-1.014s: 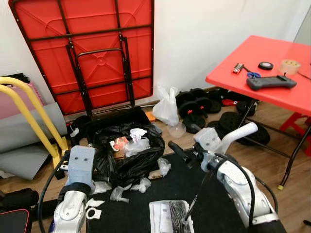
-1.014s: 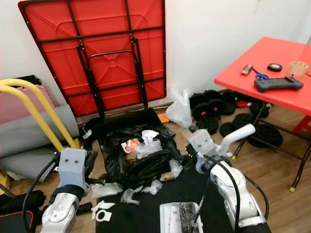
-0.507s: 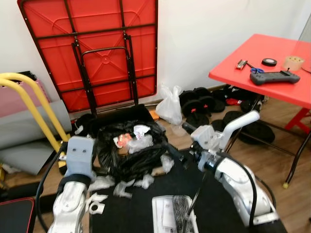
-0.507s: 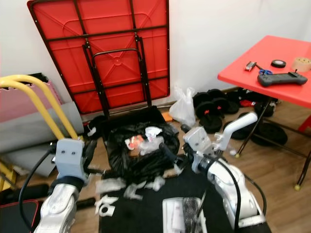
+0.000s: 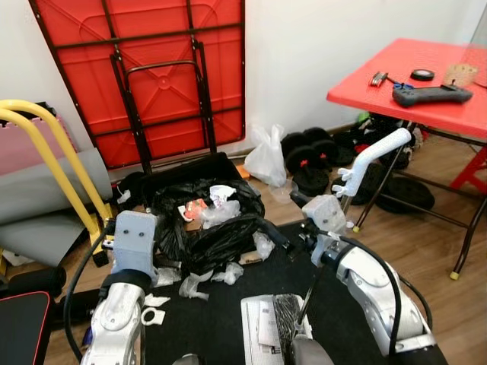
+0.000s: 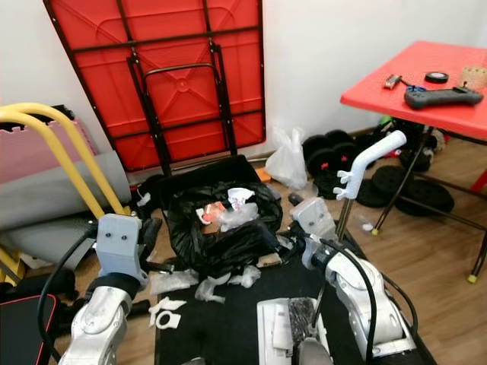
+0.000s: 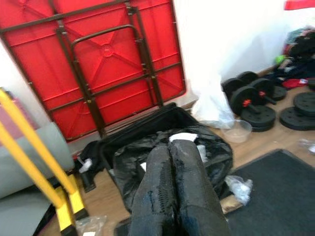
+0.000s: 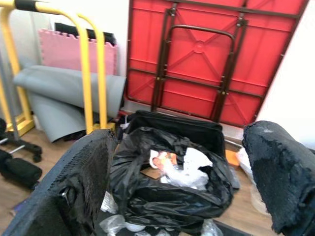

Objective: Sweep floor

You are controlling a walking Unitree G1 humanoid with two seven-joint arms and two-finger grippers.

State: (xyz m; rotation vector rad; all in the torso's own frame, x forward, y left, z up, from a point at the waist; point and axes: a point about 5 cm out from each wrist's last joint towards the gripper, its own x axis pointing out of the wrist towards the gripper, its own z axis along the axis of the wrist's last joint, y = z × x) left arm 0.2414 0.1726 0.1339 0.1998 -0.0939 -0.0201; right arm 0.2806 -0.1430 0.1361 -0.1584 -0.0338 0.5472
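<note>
An open black trash bag holding white and red scraps lies on the wooden floor ahead of me. Crumpled plastic scraps lie along the front edge of the bag and on the black mat. My left gripper is shut with nothing in it and points at the bag from the left. My right gripper is open, and one finger reaches to the bag's right edge. In the right wrist view the bag sits between the spread fingers. A white handle rises beside my right arm.
A folded red table leans on the wall behind the bag. A yellow frame and grey rolls are on the left. A white plastic bag, black weights and a red table stand on the right. A white flat object lies at my feet.
The whole picture has shifted as the camera moved. The white handle now stands higher against the red table. Both grippers have moved lower by the bag.
</note>
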